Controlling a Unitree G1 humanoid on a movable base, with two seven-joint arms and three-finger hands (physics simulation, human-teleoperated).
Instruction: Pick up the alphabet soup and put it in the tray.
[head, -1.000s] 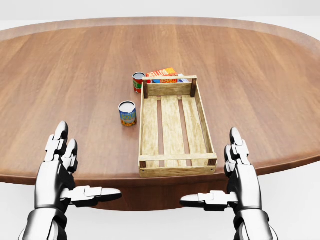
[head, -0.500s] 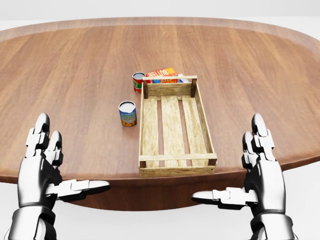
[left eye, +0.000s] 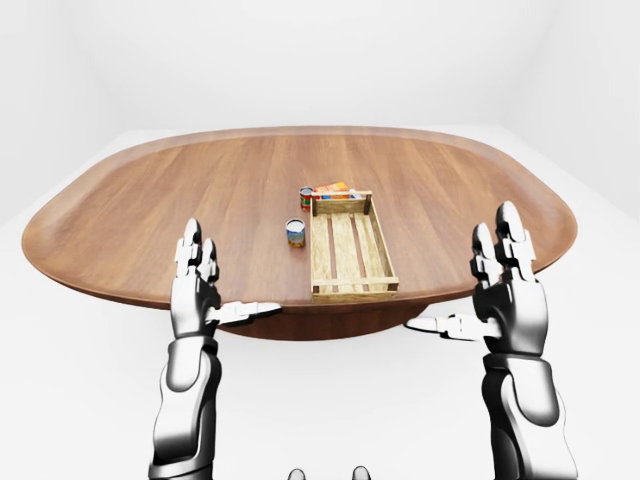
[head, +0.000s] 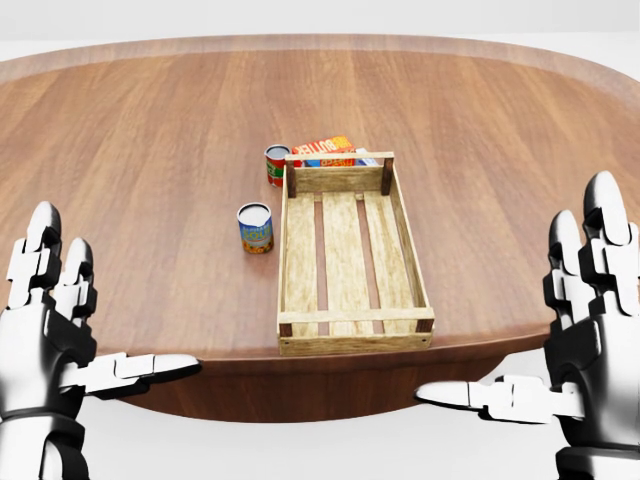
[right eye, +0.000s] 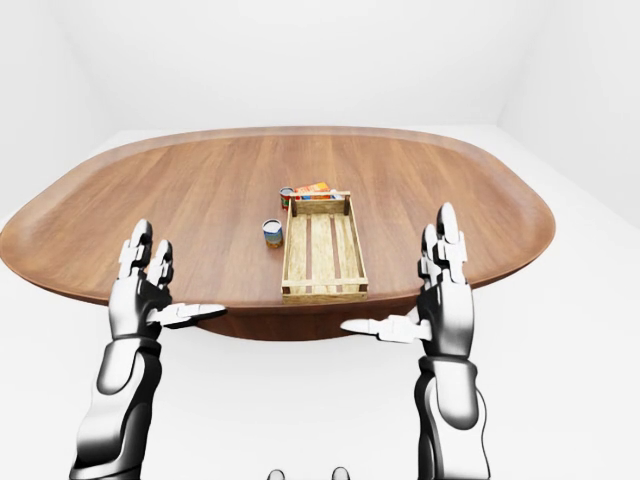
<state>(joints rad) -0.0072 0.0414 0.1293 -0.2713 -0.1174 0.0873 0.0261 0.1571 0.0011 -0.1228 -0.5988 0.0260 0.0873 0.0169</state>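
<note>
Both of my hands have spread farther apart since the earlier head-view frames, moving toward the left and right edges of that view; cans, tray and table keep their places.

Which of two cans is the alphabet soup I cannot tell. One soup can (head: 255, 227), blue-labelled with a pale lid, stands upright on the table (head: 140, 150), just left of the tray's left wall and apart from it. A second can (head: 276, 164), red-labelled, stands upright at the tray's upper left corner. Next to it, past the tray's top end wall, lies an orange box (head: 325, 146). The wooden slatted tray (head: 293, 250) lies lengthwise, its lower end at the table's near edge, with nothing in it.

My left hand (head: 45, 335) hovers at the lower left, fingers wide and straight, thumb pointing inward, gripping nothing. My right hand (head: 585, 335) mirrors it at the lower right, equally spread and bare.
</note>
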